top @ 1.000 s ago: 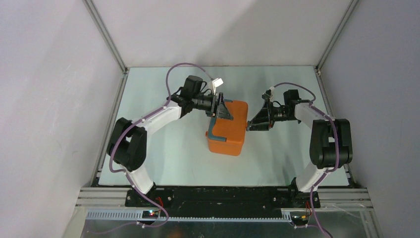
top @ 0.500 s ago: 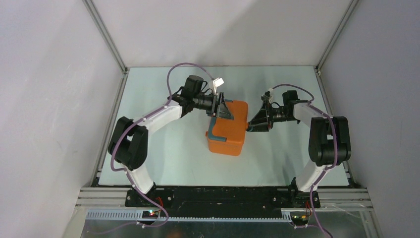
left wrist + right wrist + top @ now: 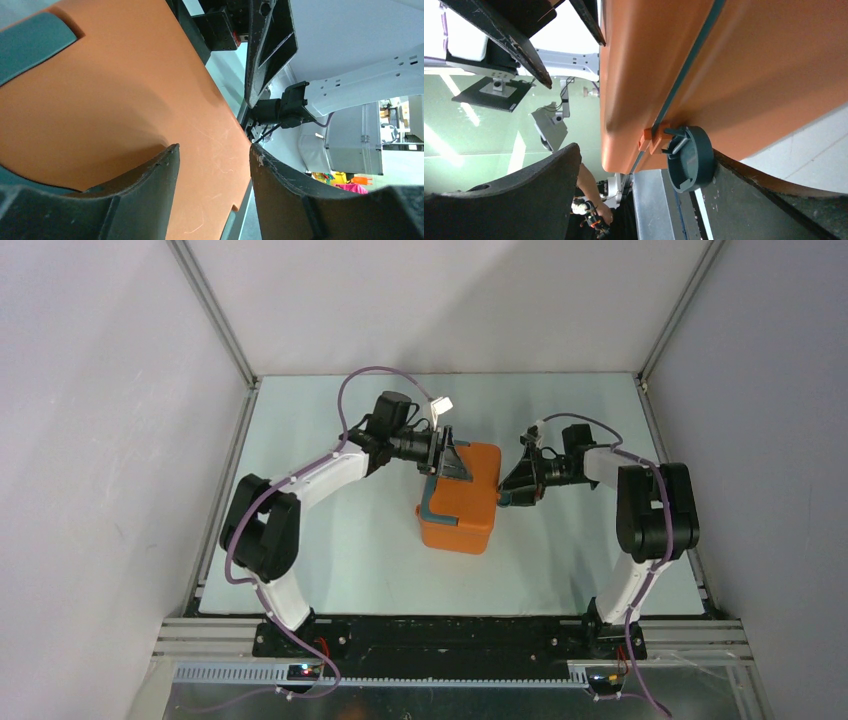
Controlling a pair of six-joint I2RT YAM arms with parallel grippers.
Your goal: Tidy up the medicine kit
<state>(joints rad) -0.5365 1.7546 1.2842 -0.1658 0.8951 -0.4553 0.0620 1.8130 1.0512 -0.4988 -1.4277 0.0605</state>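
My left gripper (image 3: 447,462) and right gripper (image 3: 512,490), both spread, straddle the bright orange rectangular plastic medicine kit (image 3: 462,500). Risk: uneven closing could skew or tip it.

I count one orange medicine box (image 3: 461,499) on the table (image 3: 340,540). Two arms flank the box, each ending in one gripper: left gripper (image 3: 447,458), right gripper (image 3: 512,490).
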